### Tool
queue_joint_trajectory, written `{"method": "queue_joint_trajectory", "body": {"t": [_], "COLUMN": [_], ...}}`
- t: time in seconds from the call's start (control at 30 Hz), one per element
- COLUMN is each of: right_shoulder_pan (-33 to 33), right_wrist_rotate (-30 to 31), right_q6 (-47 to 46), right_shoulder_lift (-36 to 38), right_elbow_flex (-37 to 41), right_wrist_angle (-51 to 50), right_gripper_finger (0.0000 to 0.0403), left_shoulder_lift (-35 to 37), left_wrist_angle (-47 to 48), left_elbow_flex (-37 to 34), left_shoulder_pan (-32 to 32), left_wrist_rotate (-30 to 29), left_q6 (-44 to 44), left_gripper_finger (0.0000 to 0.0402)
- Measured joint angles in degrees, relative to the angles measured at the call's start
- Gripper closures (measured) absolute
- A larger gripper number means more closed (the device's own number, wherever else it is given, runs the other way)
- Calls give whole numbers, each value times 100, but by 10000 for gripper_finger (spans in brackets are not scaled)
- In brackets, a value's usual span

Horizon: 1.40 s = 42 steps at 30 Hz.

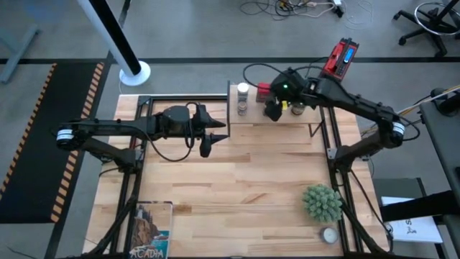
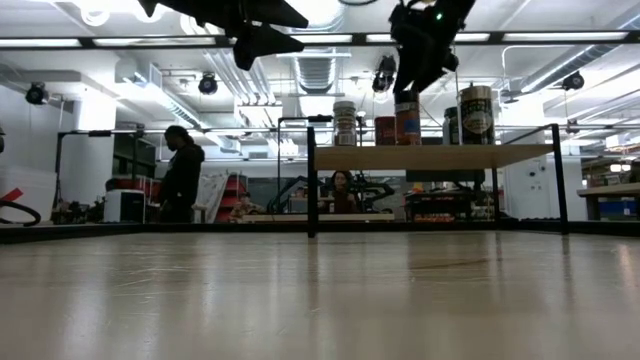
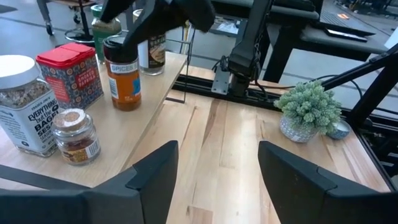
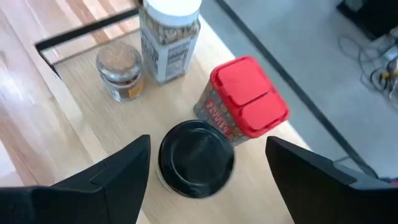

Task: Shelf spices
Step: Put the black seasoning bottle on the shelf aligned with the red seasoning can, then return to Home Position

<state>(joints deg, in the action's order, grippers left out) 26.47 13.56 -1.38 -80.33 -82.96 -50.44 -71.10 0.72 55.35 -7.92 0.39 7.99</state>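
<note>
Reaching in from the table's right edge, the right arm stretched across to the shelf (image 1: 287, 115) at the back of the table, its wrist bent downward so the right gripper (image 4: 205, 165) hung directly above a black-lidded jar (image 4: 196, 158). Its two dark fingers were spread wide, one on each side of the lid and clear of it, gripping nothing. That jar, filled with orange powder, stood upright on the shelf's pale wood, just beside a red square tin (image 4: 245, 106) with a hinged flip top. Farther along stood a tall clear jar with a white lid (image 4: 171, 31) and a printed label, and next to it a squat glass jar (image 4: 119, 71) with a tan, cork-like top. Two more containers sat at the far end of the shelf behind the gripper; their details could not be made out.

The left arm lay extended across the table's left half, roughly level, with the left gripper (image 3: 217, 177) held above bare tabletop (image 1: 251, 173) short of the shelf. Its broad, flat, dark fingers were parted wide and empty.

A spiky green plant (image 1: 321, 202) in a small pot sat near the table's right front corner, well apart from the shelf.
</note>
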Motion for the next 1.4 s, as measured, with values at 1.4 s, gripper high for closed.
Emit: {"method": "queue_joint_trajectory", "body": {"t": [1.4], "right_shoulder_pan": [-3454], "right_wrist_rotate": [-604], "right_q6": [-156], "right_shoulder_lift": [4765], "right_elbow_flex": [4630], "right_wrist_angle": [4045], "right_gripper_finger": [193], "left_shoulder_lift": [2872], "left_wrist_angle": [-2149], "left_elbow_flex": [-2865], "left_shoulder_pan": [901], "left_wrist_rotate": [-1043], "left_q6": [-394], "left_gripper_finger": [257]}}
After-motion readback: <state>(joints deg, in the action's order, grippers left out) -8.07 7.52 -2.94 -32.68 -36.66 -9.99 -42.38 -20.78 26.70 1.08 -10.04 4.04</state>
